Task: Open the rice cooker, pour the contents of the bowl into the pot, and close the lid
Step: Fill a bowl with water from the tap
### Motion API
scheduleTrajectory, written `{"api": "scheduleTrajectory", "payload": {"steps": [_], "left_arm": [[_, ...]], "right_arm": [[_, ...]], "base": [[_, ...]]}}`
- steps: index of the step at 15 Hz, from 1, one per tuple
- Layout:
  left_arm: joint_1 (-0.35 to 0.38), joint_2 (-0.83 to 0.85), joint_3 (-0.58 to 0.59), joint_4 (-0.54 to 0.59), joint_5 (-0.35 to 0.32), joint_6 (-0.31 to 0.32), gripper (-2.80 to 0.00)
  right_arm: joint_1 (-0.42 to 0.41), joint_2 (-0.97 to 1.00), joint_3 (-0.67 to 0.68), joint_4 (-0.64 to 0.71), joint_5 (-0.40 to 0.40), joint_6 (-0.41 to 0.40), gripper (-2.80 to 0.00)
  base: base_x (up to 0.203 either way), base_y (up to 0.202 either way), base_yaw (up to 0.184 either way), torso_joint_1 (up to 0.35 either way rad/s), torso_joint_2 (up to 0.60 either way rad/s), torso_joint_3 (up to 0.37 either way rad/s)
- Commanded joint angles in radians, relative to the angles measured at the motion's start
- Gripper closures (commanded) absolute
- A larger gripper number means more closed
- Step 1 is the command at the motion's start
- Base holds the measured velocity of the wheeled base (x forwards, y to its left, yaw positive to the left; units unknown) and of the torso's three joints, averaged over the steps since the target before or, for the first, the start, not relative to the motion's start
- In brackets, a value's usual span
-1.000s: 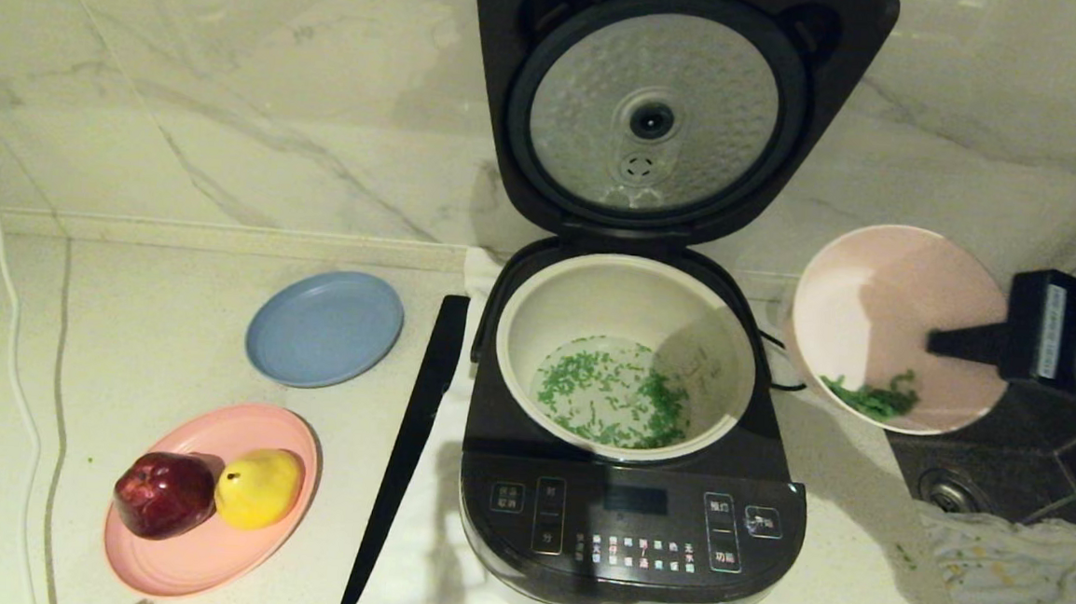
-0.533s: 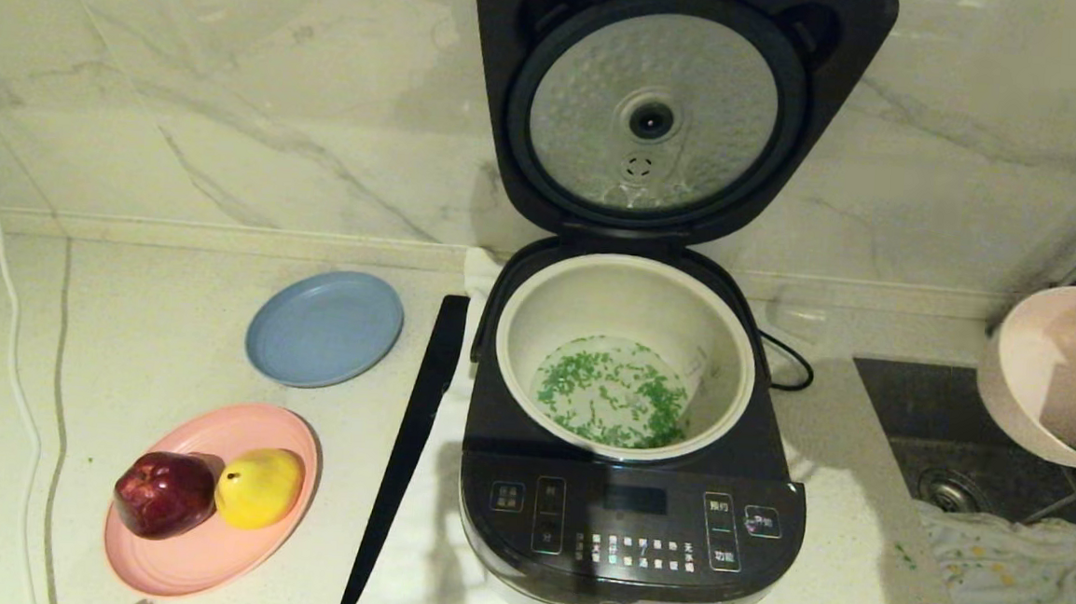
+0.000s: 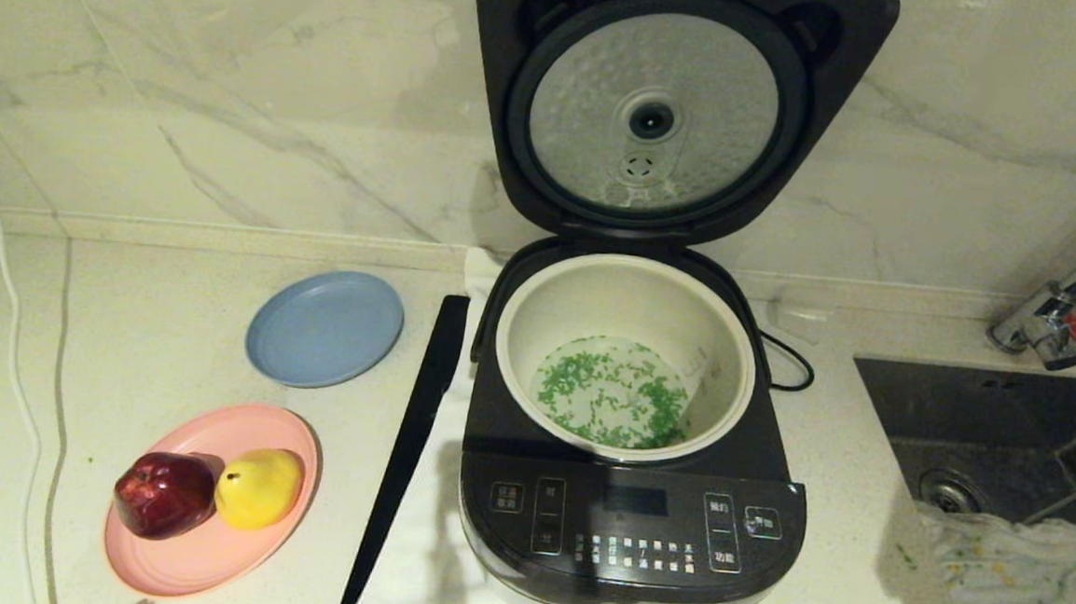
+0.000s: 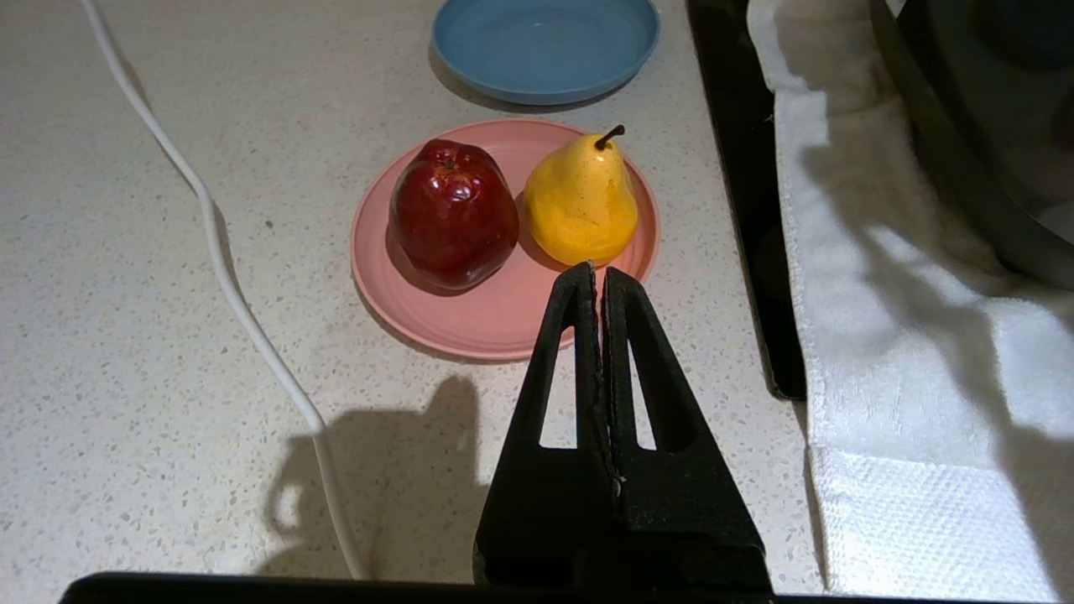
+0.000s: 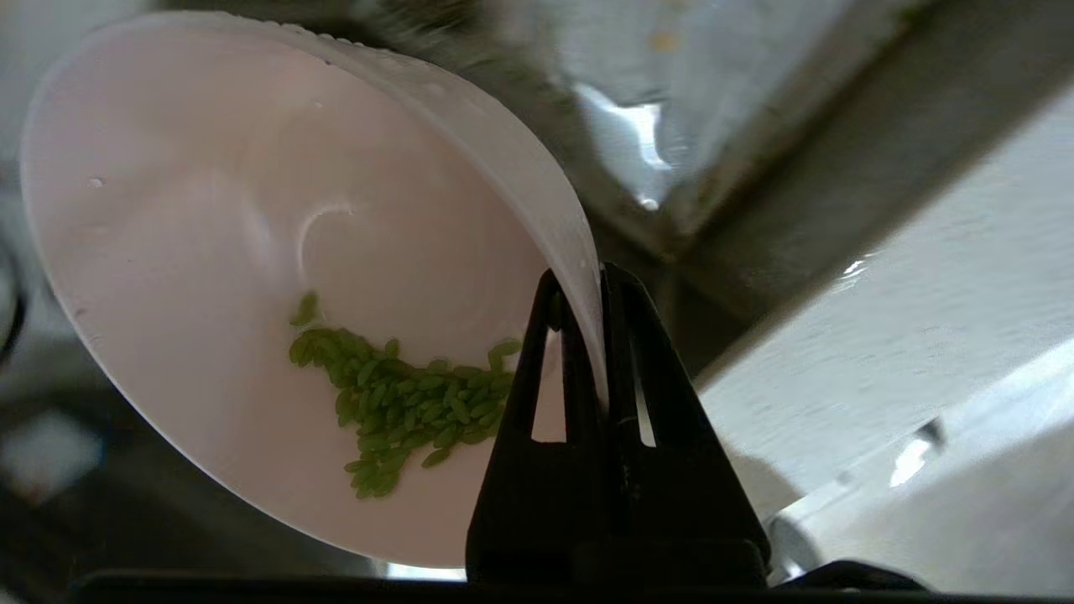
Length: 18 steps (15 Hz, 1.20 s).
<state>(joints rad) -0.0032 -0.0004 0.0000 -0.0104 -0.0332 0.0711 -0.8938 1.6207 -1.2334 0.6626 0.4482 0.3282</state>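
From my head camera the right gripper is out of frame; its wrist view shows it clamped on the tilted pale pink round bowl's rim, green bits clinging inside. Left gripper pressed together.

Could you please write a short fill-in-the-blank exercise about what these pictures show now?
1. The lid of the rice cooker stands ____.
2. The right gripper has its jaws shut on the rim of the pink ____.
3. On the pink plate, beside the red apple, lies a yellow ____.
4. The bits on the bottom of the pot are coloured ____.

Missing words: open; bowl; pear; green
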Motion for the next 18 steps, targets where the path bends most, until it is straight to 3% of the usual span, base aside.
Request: {"api": "scheduleTrajectory", "payload": {"steps": [1,6,18], "left_arm": [[0.000,0.000,0.005,0.000,-0.001,0.001,0.00],[0.000,0.000,0.005,0.000,-0.001,0.001,0.00],[0.000,0.000,0.005,0.000,-0.001,0.001,0.00]], "right_arm": [[-0.137,0.189,-0.005,-0.007,0.034,-0.045,0.00],[-0.261,0.349,-0.022,-0.064,0.101,-0.123,0.00],[-0.235,0.535,-0.375,-0.094,0.138,-0.033,0.00]], "base": [[0.000,0.000,0.000,0.000,0.00,0.000],[0.000,0.000,0.000,0.000,0.00,0.000],[0.000,0.000,0.000,0.000,0.00,0.000]]}}
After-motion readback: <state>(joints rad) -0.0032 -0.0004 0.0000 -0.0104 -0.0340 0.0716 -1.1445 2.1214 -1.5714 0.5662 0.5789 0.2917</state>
